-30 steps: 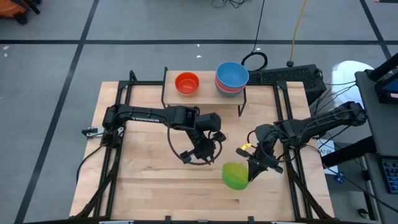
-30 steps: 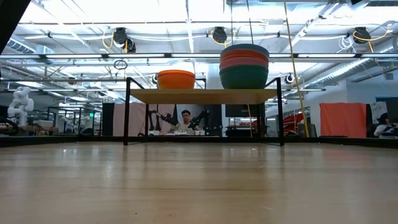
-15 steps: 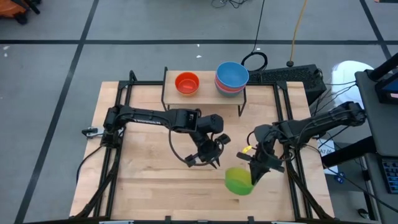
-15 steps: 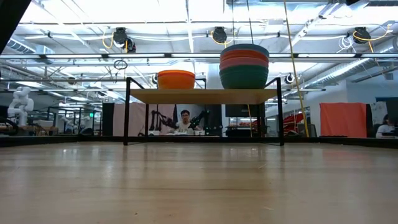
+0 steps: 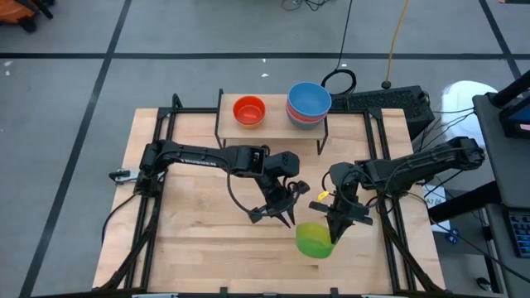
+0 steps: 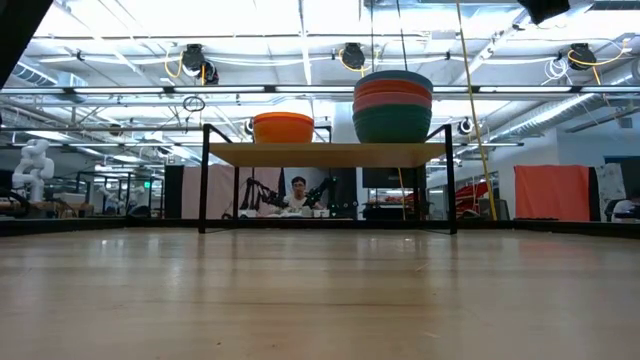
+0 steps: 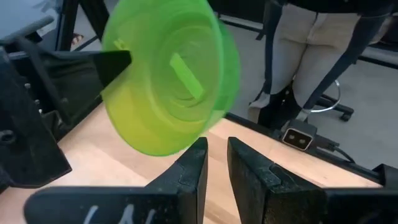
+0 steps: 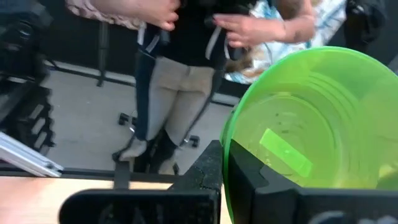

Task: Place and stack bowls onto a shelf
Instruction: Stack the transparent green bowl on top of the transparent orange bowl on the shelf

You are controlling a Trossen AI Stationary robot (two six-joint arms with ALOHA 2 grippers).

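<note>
R gripper [image 5: 334, 236] clamped on rim of small round green plastic bowl [image 5: 315, 239], table's 5 o'clock. L gripper [image 5: 281, 217] at 9 o'clock of bowl, fingers slightly apart, empty.

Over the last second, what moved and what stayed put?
The left tool moved toward the green bowl, gripping nothing. The right tool, clamped on that bowl's rim throughout, carried it slightly, then back. The orange bowl and the blue-topped stack on the shelf stayed put.

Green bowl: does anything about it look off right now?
Yes. The green bowl hangs tipped on its side, pinched by its rim in the right gripper, not level. Left gripper hovers empty beside it.
</note>
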